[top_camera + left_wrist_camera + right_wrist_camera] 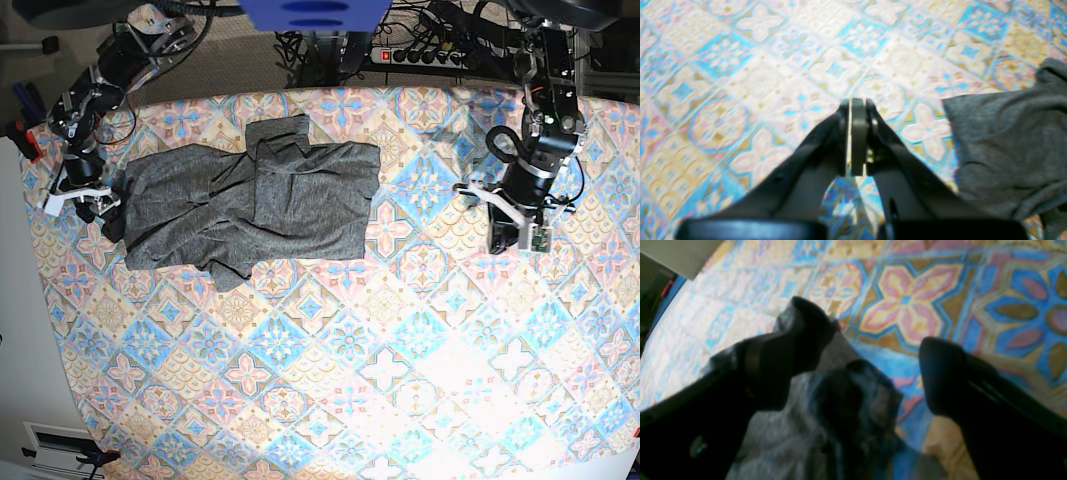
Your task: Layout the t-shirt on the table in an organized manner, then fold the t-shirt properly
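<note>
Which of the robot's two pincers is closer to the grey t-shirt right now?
The right one. The right pincer is at the t-shirt's edge, jaws open around a bunch of its fabric. The left pincer is shut, apart from the shirt, over bare table.

Up past the far edge, a blue rounded mount (312, 14) hangs at top centre. Just right of it, a black power strip (425, 57) lies on the grey floor, red switch at its left end, plugs along it, and a tangle of black cables (320, 52) runs beside and behind. Low on the left, a white vented panel (55, 437) sits against the pale floor. A small red item (30, 146) shows at the left edge, too small to identify.
</note>
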